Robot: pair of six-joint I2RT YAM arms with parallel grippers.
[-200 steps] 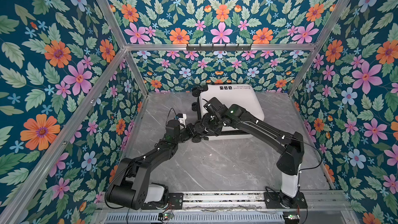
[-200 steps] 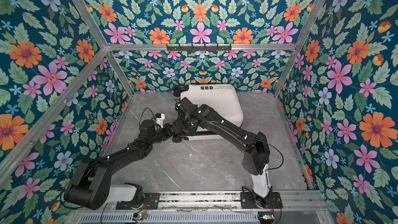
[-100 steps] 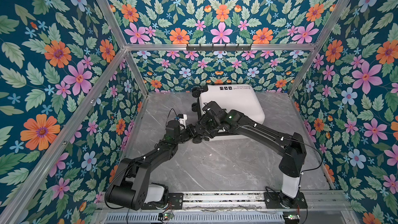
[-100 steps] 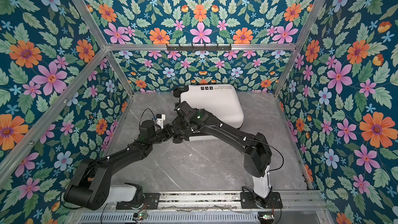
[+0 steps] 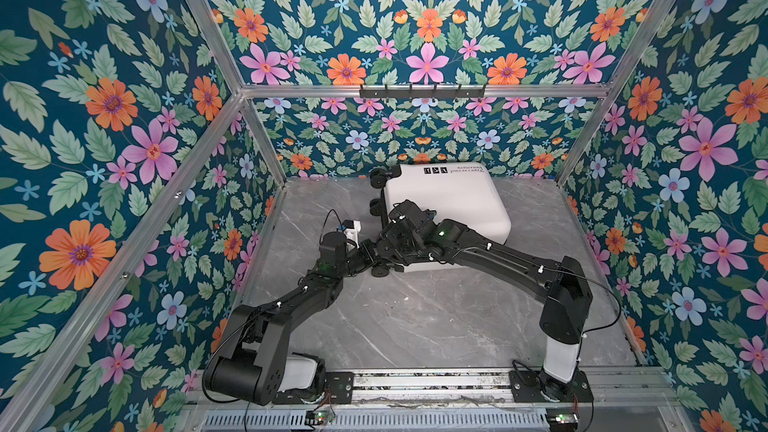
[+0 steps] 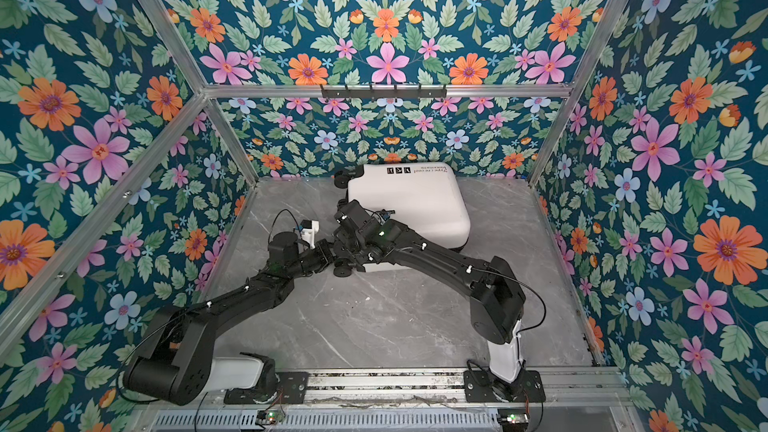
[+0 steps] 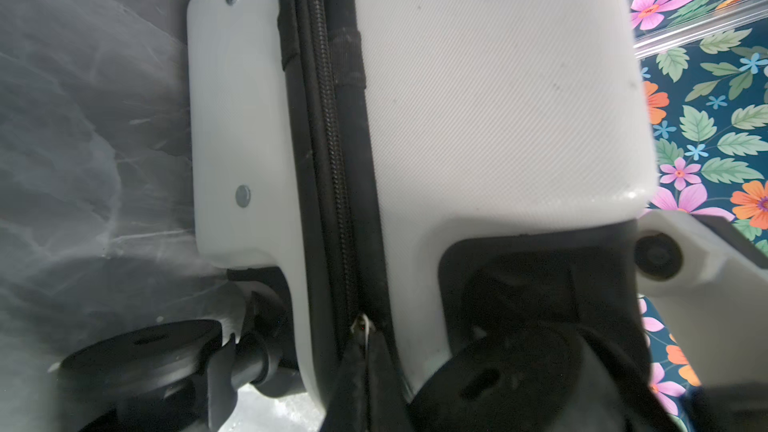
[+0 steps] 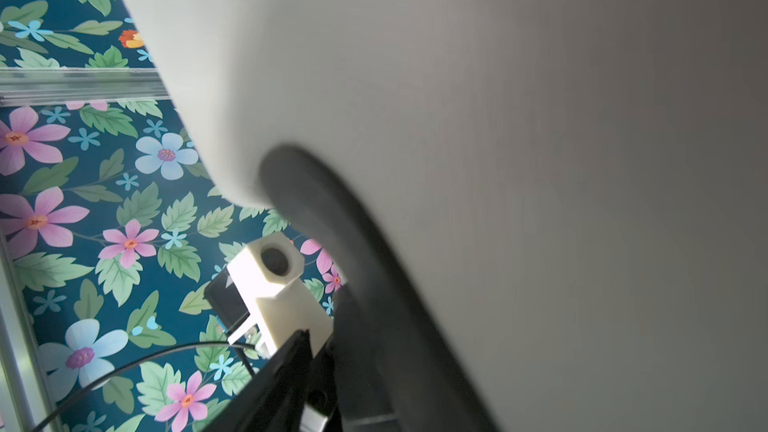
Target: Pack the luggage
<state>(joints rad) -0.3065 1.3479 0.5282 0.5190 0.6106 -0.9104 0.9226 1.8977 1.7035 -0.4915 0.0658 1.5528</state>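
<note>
A small white hard-shell suitcase (image 5: 453,201) with small black text and icons on its shell lies flat and closed on the grey marble-patterned tabletop (image 5: 415,317). In both top views it sits at the middle of the far edge, with its black wheels (image 5: 379,175) turned toward the left edge. The left gripper (image 7: 365,351) reaches to the suitcase's near-left corner. In the left wrist view its black fingertips are pressed together, pinching the small metal zipper pull (image 7: 363,324) at the end of the black zipper (image 7: 328,118) that runs between the two white shell halves. A black wheel (image 7: 141,351) sits just beside that grip, low against the tabletop. The right gripper (image 5: 397,222) reaches across the middle and lies over the left part of the shell's top, near the wheels. Its wrist view is blurred: one black finger (image 8: 291,367) shows close to the pale shell, with the white camera block (image 8: 274,280) of the left arm beyond it. Whether these fingers are apart or closed cannot be told. Blue floral-printed walls (image 5: 124,118) surround the tabletop.
</note>
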